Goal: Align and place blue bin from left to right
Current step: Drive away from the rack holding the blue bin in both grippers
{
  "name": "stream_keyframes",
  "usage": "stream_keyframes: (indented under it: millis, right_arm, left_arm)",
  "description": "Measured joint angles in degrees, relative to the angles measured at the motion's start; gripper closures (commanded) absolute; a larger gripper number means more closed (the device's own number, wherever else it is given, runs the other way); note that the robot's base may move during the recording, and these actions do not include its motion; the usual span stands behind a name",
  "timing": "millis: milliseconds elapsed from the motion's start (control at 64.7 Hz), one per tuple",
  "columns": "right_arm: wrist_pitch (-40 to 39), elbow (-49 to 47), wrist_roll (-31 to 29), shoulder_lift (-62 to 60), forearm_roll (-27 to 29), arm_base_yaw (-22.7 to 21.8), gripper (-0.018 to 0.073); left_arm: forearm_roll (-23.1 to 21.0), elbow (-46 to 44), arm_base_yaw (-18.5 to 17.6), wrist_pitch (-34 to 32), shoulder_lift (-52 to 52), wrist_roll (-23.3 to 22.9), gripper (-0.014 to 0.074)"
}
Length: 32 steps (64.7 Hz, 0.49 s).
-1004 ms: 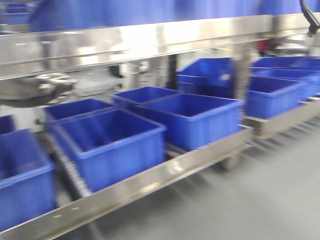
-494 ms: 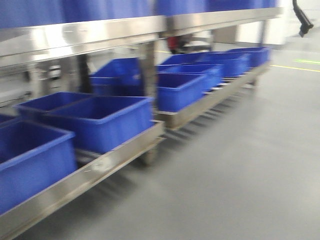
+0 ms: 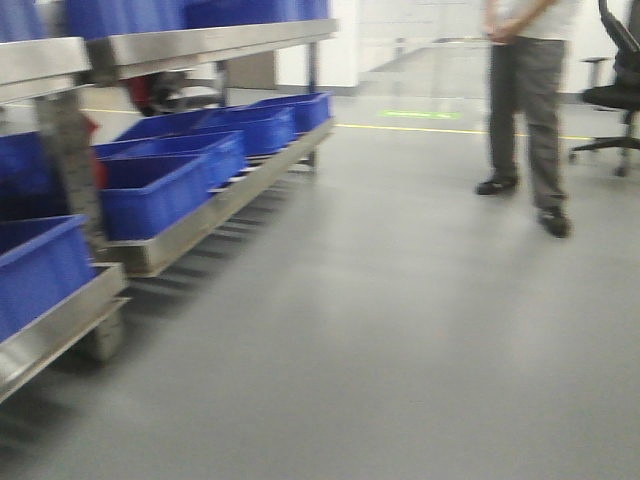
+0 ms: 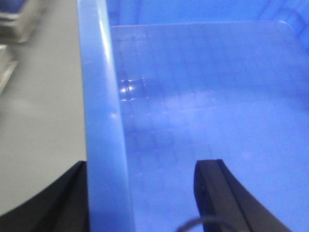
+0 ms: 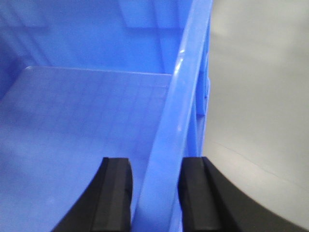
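A blue bin (image 4: pixel 203 96) fills the left wrist view, and its left rim (image 4: pixel 99 96) runs between the fingers of my left gripper (image 4: pixel 145 164). The outer finger sits against the rim, while the inner finger (image 4: pixel 212 193) stands well apart over the bin floor, so this gripper is open. In the right wrist view the blue bin (image 5: pixel 72 111) shows its right rim (image 5: pixel 186 87). My right gripper (image 5: pixel 154 162) is shut on that rim, one finger on each side. Grey floor lies beyond both rims. The front view shows neither gripper.
A steel rack (image 3: pixel 200 45) runs along the left with several blue bins (image 3: pixel 150 190) on its low shelf, one of them close by (image 3: pixel 35 265). Grey floor (image 3: pixel 380 330) spreads to the right. A person (image 3: pixel 530 100) stands at the back right beside a black office chair (image 3: pixel 615 90).
The front view has swung to the right: the rack and its bins slid off to the left, and the floor, person and chair came into sight.
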Motion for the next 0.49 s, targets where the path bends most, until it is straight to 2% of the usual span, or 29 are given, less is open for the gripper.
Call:
stream_keyframes:
  millis: [494]
  right_arm:
    - [0.00,0.00,0.00,0.00,-0.10,0.00,0.0628]
  left_arm:
    - [-0.11,0.00,0.00,0.00,0.00,0.00,0.0708]
